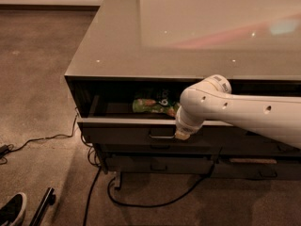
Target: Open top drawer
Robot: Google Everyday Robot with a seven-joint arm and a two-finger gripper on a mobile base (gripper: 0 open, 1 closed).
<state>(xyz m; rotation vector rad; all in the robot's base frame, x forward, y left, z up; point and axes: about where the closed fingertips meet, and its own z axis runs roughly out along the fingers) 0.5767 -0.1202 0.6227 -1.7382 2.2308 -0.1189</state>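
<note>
Setting: brown carpet (37,55) around a low cabinet (122,46) with a glossy top
Gripper: the gripper (181,134) sits at the right end of the loop pull (162,136); whether it is clamped there cannot be told
Drawer: the top drawer (122,128) stands partly out below the cabinet's front edge
Inside: a green packet (153,105) near the drawer's middle
Arm: the white arm (235,112) comes in from the right edge
Floor: black cables (47,138) at the left; a shoe (11,211) at the bottom left corner

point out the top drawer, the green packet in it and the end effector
top drawer (122,131): camera view, on the left part of its flat front.
green packet (151,105): camera view, on its middle, inside the open drawer.
end effector (180,135): camera view, on its tip, at the drawer's front.
</note>
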